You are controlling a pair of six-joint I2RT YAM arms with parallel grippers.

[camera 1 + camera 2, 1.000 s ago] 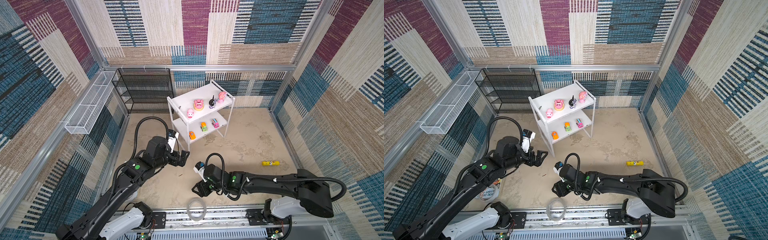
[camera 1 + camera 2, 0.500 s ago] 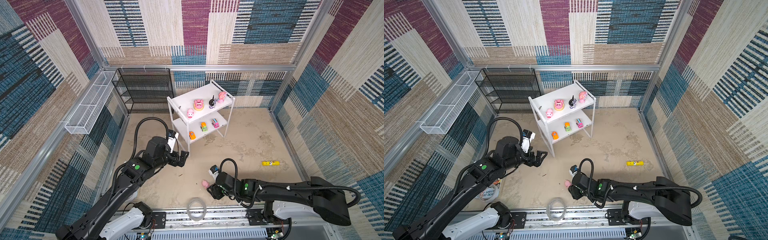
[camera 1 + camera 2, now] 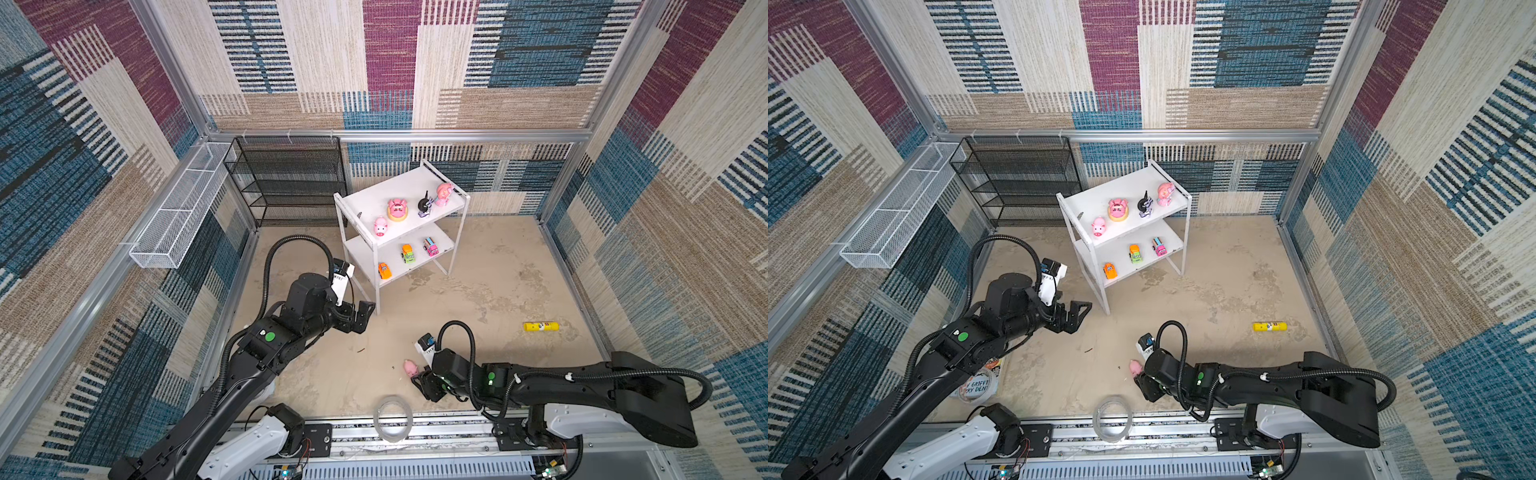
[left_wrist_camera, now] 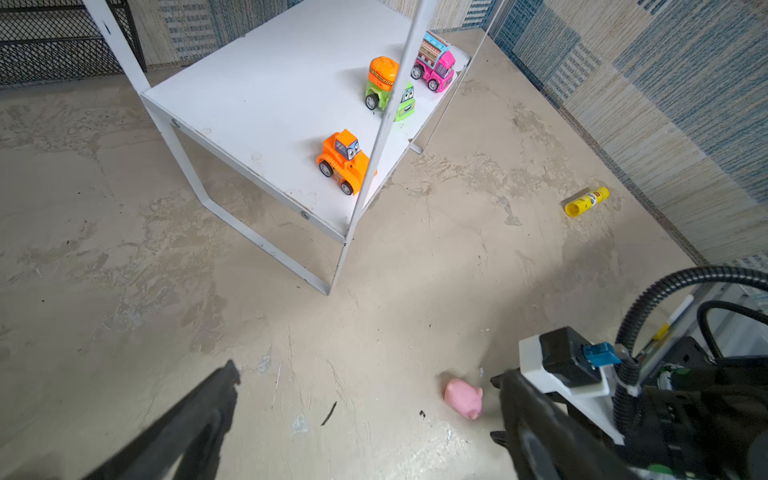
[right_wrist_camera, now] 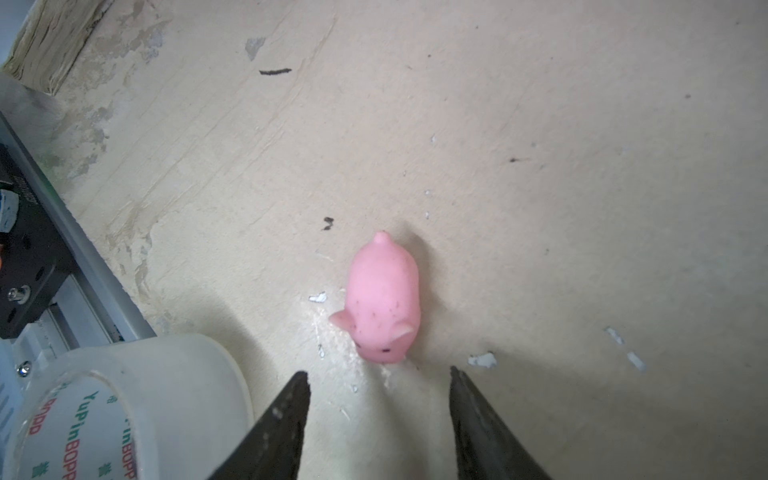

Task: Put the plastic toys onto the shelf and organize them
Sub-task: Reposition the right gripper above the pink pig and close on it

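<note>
A small pink pig (image 5: 384, 301) lies on the floor near the front rail, also seen in both top views (image 3: 410, 367) (image 3: 1135, 367). My right gripper (image 5: 377, 376) is open just short of it, touching nothing. My left gripper (image 3: 360, 316) hangs wide open and empty beside the front leg of the white shelf (image 3: 365, 195). On the top board stand two pink pigs (image 3: 380, 227), a black-white figure (image 3: 424, 204) and a pink bear (image 3: 444, 194). The lower board (image 4: 266, 95) holds an orange car (image 4: 344, 161), a green-orange car (image 4: 388, 89) and a pink car (image 4: 434, 62).
A clear tape roll (image 5: 124, 407) sits close beside my right gripper at the front rail. A yellow tube (image 3: 540, 327) lies on the floor at the right. A black mesh rack (image 3: 291, 183) and a white wire basket (image 3: 178, 208) stand at the back left.
My right arm has drawn back to the right, uncovering the pink pig on the floor, and its jaws have narrowed a little. The left arm has not moved.
</note>
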